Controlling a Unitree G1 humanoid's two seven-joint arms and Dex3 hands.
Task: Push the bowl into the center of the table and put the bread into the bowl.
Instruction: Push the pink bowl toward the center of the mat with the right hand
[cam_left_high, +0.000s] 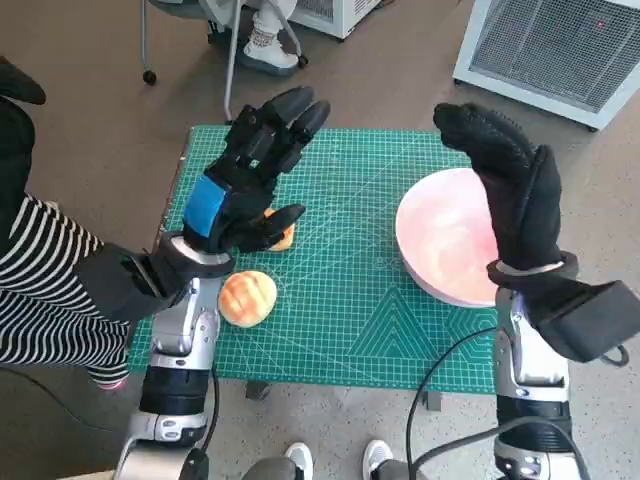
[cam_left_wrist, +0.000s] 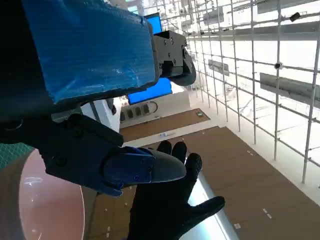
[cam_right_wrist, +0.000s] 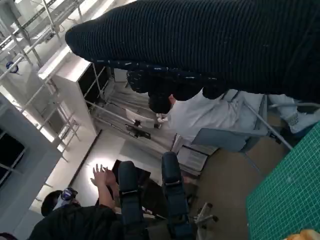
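On the green mat (cam_left_high: 340, 300) covering the worktop, a pink bowl (cam_left_high: 445, 240) is being kept near the right edge, w/ the right hand (cam_left_high: 515, 195) raised over its right side; fingers are being held together and fairly straight, nothing gripped, no contact w/ the bowl. The left hand (cam_left_high: 245, 175) is being held spread wide above the mat's left part, holding nothing. One bread roll (cam_left_high: 247, 298) is lying near the front left corner; another roll (cam_left_high: 282, 236) is being partly hidden under the left thumb. A person in a striped sleeve (cam_left_high: 40, 290) is sitting at the left.
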